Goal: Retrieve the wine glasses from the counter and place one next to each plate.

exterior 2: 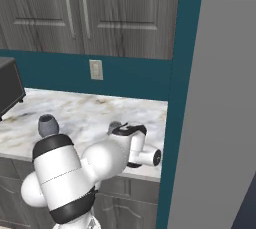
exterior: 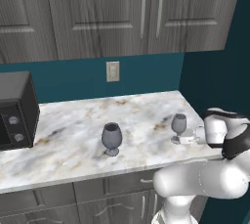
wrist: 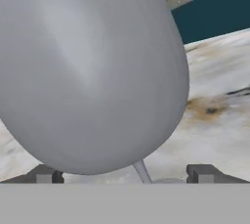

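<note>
I see the table [exterior: 73, 120] as white-grey marble with beige-brown veins and one rusty blotch left of the hand [wrist: 124, 175]. Glass [exterior: 178, 126] at the hand: smoky grey-blue, plain, no pattern. Second glass [exterior: 111, 138], further left of the hand: same smoky grey-blue. Cabinets [exterior: 97, 12] above: dark grey wood-grain, pale metal bar handles. Wall [exterior: 146, 74] behind: deep teal. Outlet plate [exterior: 113, 71]: off-white. Microwave [exterior: 17, 110] far left: black, grey knobs. My hand's fingertips [wrist: 45, 174] look dark grey.
</note>
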